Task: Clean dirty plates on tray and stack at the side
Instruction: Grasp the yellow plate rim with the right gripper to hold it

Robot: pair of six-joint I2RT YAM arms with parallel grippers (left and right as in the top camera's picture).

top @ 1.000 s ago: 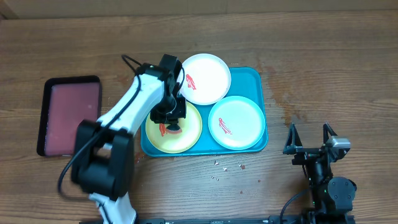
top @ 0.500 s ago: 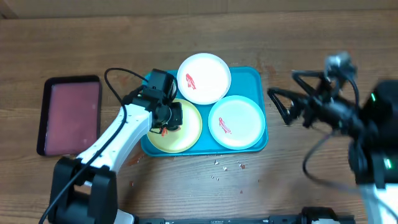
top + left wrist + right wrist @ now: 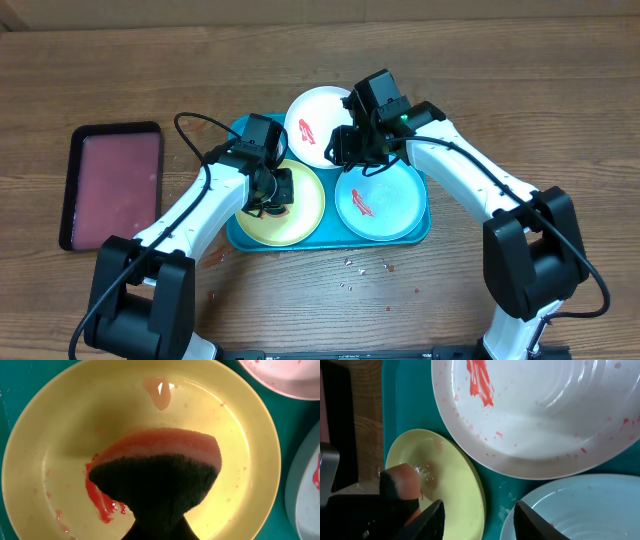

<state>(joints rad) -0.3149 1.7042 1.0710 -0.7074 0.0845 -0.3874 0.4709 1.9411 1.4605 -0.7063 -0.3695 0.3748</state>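
Right arm [image 3: 470, 180] has swung in over the tray [image 3: 415, 125]; the right claw [image 3: 478, 505] hangs, jaws apart, between white plate [image 3: 545, 420] and mint plate [image 3: 580, 510]. Left claw [image 3: 272, 192] clamps a sponge [image 3: 160, 460] on the yellow-green plate [image 3: 240, 435], so I judge the wiping step is in hand. Next the sponge should sweep the red smear [image 3: 100, 505] just beside it.

The overhead view looks straight down from high above the whole surface [image 3: 520, 90]. The left wrist view faces down, very near the yellow-green plate [image 3: 100, 415]. The right wrist view, also near and downward, shares that plate, beside the white plate [image 3: 545, 425].
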